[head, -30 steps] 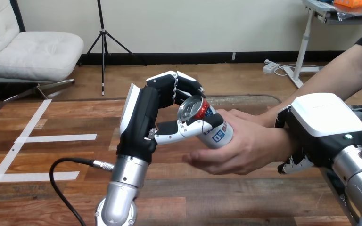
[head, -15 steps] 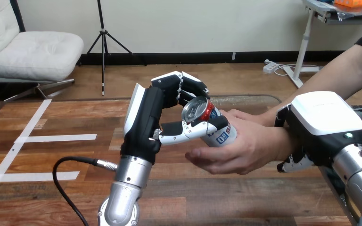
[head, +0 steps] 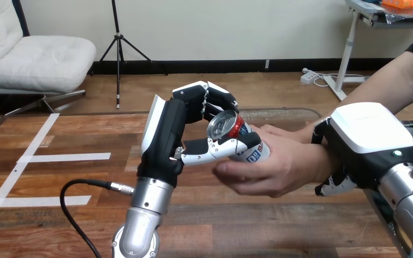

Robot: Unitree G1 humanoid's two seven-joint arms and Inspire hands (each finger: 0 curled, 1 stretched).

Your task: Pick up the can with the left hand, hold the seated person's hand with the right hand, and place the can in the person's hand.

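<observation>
Nearest, at the lower right, the right hand (head: 368, 137) is seen clamped on the person's wrist (head: 313, 160), with its fingers (head: 330, 186) curled in beneath and a dark part of it laid over the top. The holding step is therefore judged done, though it is the wrist rather than the palm that is gripped. Just beyond, above the counter (head: 48, 180), the person's hand (head: 279, 169) is held out toward the left and cupped. The can (head: 239, 141) is lying in it on a slant, its silver top turned up and toward the camera. The can is touched from both sides: the person's thumb and fingers are curved round its lower body, while the left hand (head: 164, 134) is closed on its upper part, with the thumb laid across the near side and the fingers hooked over the far rim. The pick-up is thus judged complete and the delivery all but made — what is left is for the left hand's grip to be opened and the arm drawn clear, once the can is securely taken by the person.
</observation>
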